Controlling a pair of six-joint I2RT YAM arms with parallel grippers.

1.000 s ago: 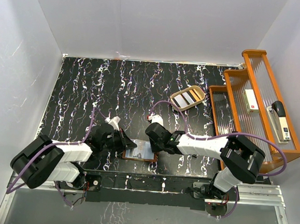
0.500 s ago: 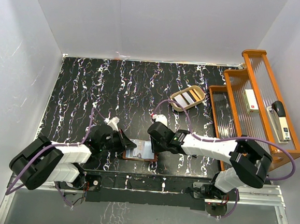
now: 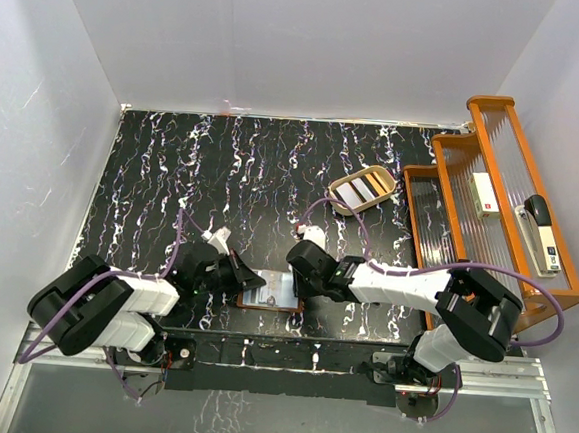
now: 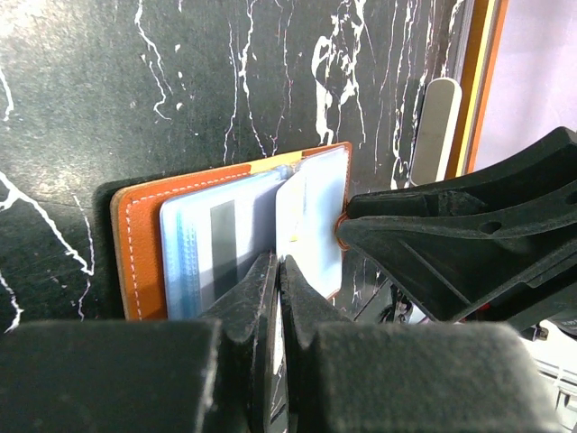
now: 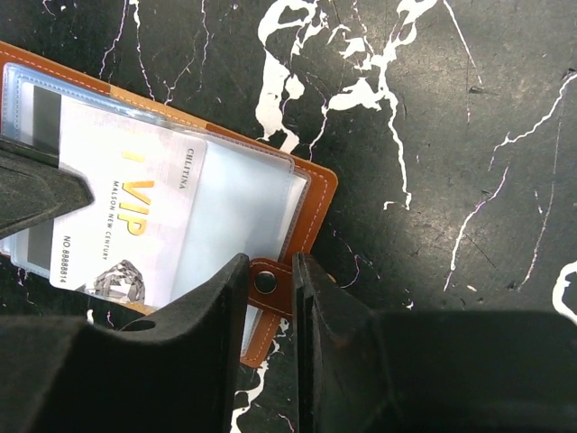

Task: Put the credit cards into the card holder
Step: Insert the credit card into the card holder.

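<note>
Both arms meet at the card holder [image 5: 313, 193], which lies open and face up on the counter [image 3: 173, 167], at the near edge midway between the two arm bases. Its brown leather cover and clear inner sleeves show. A white credit card [image 5: 126, 225] printed "VIP" sits inside the sleeves, and a second card with a dark stripe [image 4: 222, 248] shows beside it.

The left pincer [image 4: 278, 271] is closed, its tips pressed together at the sleeves' edge. A thin pale sliver sits between the fingers; whether it is card or sleeve cannot be told.

The right pincer [image 5: 270, 271] is partly open around the snap tab [image 5: 267, 282] of the card holder, one finger at each side.

Well apart, at the far right, a tan oval tray [image 3: 334, 194] holds flat pieces beside a wooden rack [image 3: 455, 154].
</note>
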